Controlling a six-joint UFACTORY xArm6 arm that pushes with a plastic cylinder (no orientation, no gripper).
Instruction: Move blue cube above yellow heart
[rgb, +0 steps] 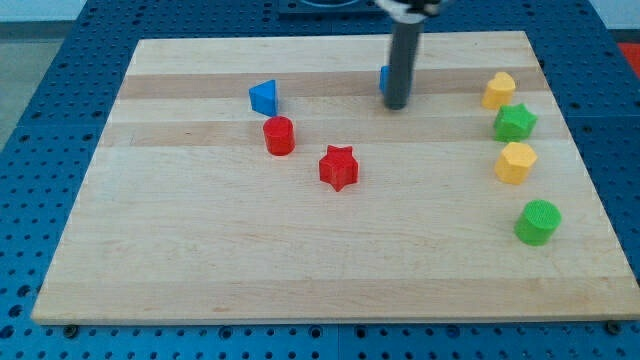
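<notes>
The blue cube (384, 80) sits near the top middle of the wooden board (200, 260), mostly hidden behind my dark rod. My tip (397, 105) is right in front of the cube's near side, slightly below it. The yellow heart (499, 90) lies near the board's upper right, well to the right of the cube and the tip. A second yellow block, pentagon-like (516, 162), lies lower on the right side.
A green star (515, 122) sits between the two yellow blocks. A green cylinder (537, 221) is at the lower right. A blue triangle (263, 97), a red cylinder (279, 135) and a red star (339, 167) lie left of the tip.
</notes>
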